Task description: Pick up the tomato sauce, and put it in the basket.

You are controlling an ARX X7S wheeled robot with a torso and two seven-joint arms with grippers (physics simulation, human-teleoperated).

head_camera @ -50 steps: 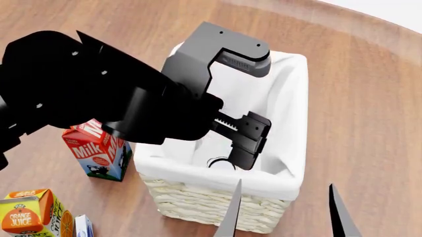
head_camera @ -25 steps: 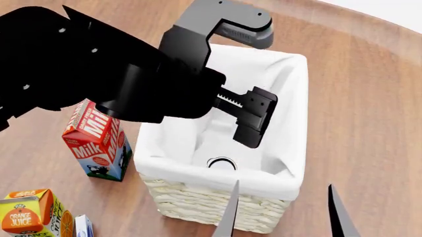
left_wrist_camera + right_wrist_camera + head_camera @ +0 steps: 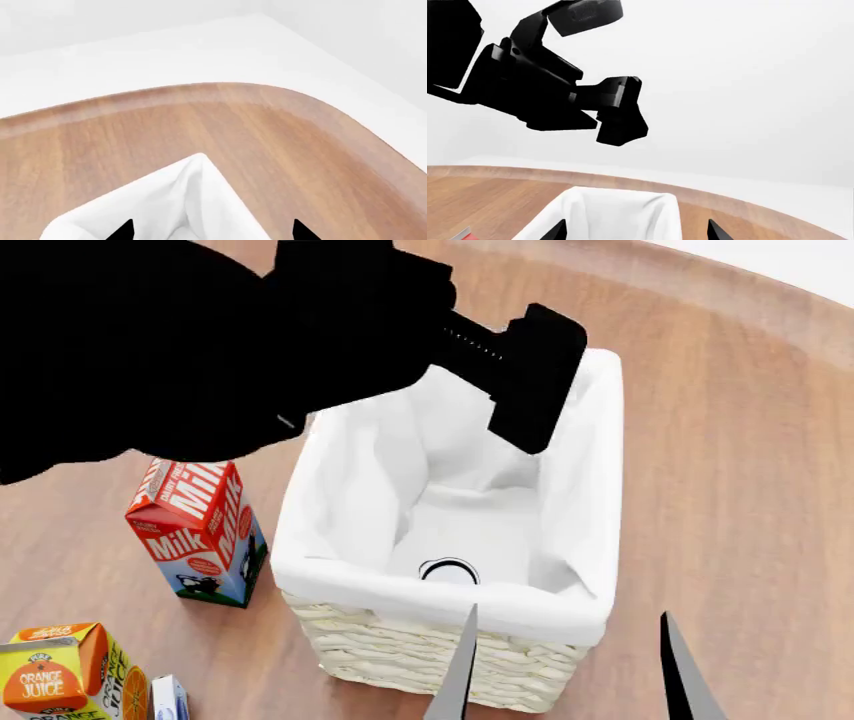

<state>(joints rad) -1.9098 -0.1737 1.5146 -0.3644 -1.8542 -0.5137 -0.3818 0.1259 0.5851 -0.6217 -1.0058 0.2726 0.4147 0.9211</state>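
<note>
Silvery-topped tomato sauce [image 3: 450, 571] on basket [image 3: 441, 655] floor, left hand [image 3: 534, 380] released, raised well above.

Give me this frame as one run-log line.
stage: release done | tomato sauce: in basket, upright | left gripper: open, empty, above basket | right gripper: open, idle

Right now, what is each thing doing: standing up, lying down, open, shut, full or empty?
Small silver-topped tomato sauce can: upright inside the basket, only its top showing.
Cream woven wicker basket: upright, holding the can.
Red-and-white milk carton: standing, closed.
Orange juice carton: standing, closed.
Left gripper: empty, above the basket, jaws unclear.
Right gripper: jaws open, empty.
</note>
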